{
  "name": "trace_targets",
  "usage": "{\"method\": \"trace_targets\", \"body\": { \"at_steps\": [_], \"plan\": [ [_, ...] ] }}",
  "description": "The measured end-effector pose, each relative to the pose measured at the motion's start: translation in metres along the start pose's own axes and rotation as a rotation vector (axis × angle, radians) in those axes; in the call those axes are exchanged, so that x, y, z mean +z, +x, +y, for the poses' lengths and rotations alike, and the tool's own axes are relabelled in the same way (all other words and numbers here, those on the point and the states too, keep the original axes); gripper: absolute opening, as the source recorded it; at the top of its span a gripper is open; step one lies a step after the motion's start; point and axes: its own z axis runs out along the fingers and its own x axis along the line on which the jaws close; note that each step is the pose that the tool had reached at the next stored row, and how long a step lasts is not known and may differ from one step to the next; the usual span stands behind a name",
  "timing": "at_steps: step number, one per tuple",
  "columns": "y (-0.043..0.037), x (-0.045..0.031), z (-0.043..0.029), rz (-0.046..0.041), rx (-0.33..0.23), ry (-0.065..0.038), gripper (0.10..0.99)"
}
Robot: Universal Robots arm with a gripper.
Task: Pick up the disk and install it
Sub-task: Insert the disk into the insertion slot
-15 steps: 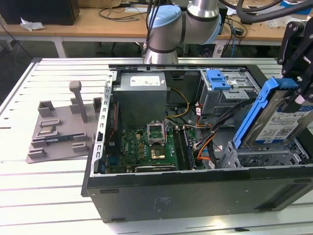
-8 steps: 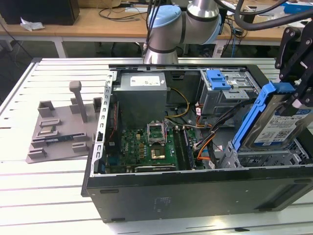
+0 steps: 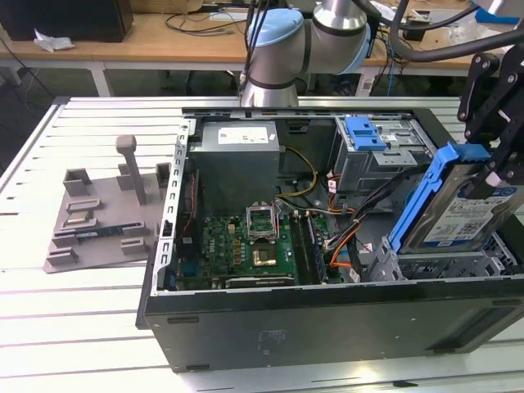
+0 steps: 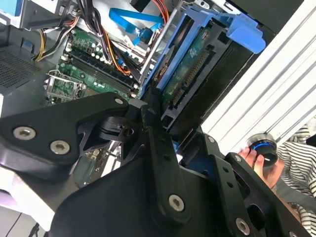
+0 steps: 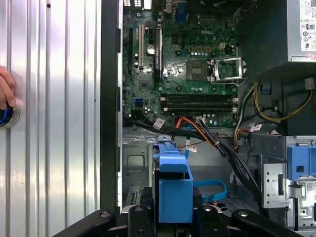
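In the exterior view, a grey stand (image 3: 98,217) sits near the tabletop (image 3: 82,327) edge at the exterior view's left. An open computer case (image 3: 327,327) lies mid-table. Over the case's end at the exterior view's right, the disk (image 3: 463,217) hangs tilted, the gripper (image 3: 501,170) jaws apparently clamped on it.

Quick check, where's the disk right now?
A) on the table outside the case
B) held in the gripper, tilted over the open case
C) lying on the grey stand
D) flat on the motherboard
B: in the exterior view the gripper is shut on the disk, which hangs tilted with its blue rail uppermost, above the drive-bay end of the case at the exterior view's right.
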Motion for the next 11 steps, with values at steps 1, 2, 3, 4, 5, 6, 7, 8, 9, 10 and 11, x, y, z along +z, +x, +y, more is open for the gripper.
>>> {"method": "trace_targets", "body": {
  "at_steps": [1,2,3,4,5,6,7,8,9,10,11],
  "plan": [
    [0.0000,0.0009,-0.0001,0.0005,0.000,0.000,0.365],
    [0.0001,0.0022,-0.0004,0.0013,0.000,0.000,0.365],
    [0.0001,0.0038,-0.0006,0.0019,0.000,0.000,0.365],
    [0.0002,0.0056,-0.0007,0.0019,0.000,0.000,0.365],
    [0.0003,0.0073,-0.0008,0.0020,0.000,0.000,0.365],
    [0.0003,0.0092,-0.0009,0.0020,0.000,0.000,0.365],
    [0.0004,0.0126,-0.0011,0.0021,0.000,0.000,0.365],
    [0.0005,0.0148,-0.0012,0.0021,0.000,0.000,0.365],
    [0.0006,0.0168,-0.0013,0.0021,0.000,0.000,0.365],
    [0.0007,0.0195,-0.0014,0.0021,0.000,0.000,0.365],
    [0.0007,0.0216,-0.0015,0.0020,0.000,0.000,0.365]
  ]
}}
